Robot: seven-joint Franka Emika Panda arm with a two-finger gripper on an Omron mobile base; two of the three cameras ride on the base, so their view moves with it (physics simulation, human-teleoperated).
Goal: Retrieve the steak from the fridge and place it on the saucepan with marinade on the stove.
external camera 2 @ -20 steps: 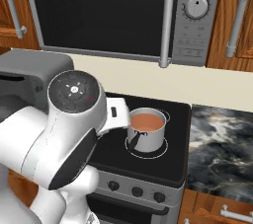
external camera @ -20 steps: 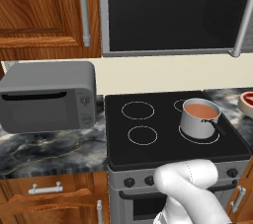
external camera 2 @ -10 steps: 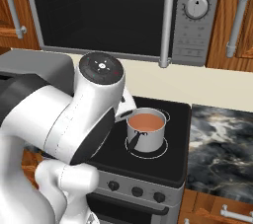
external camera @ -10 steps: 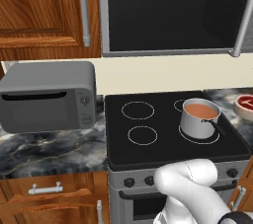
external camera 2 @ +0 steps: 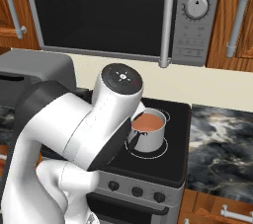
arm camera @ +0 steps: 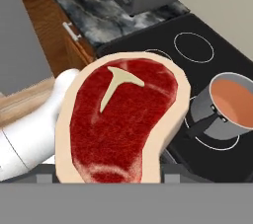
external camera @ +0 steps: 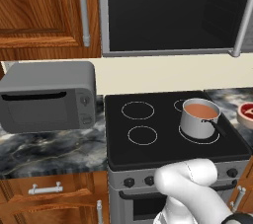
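In the hand view the steak (arm camera: 121,119), flat red meat with a pale rim and a T-shaped bone mark, sits close to the camera. My gripper (arm camera: 109,177) is shut on it, and the meat covers the fingertips. The steel saucepan (arm camera: 230,107) with orange-red marinade (arm camera: 236,100) stands right of the steak on the black stove (arm camera: 197,45), apart from it. The base views show the saucepan (external camera: 199,118) (external camera 2: 147,130) on a right-hand front burner, marinade (external camera: 201,111) inside and its dark handle pointing to the front right. The fridge is out of view.
A grey toaster oven (external camera: 47,97) stands on the marble counter (external camera: 49,151) left of the stove (external camera: 148,144). A microwave (external camera 2: 113,16) hangs above. The steak in my gripper shows at the right edge. My white arm (external camera 2: 89,129) covers the stove's left half.
In the right base view my arm's big joint has swung up and to the right, toward the saucepan. Saucepan, stove and counter have not moved.
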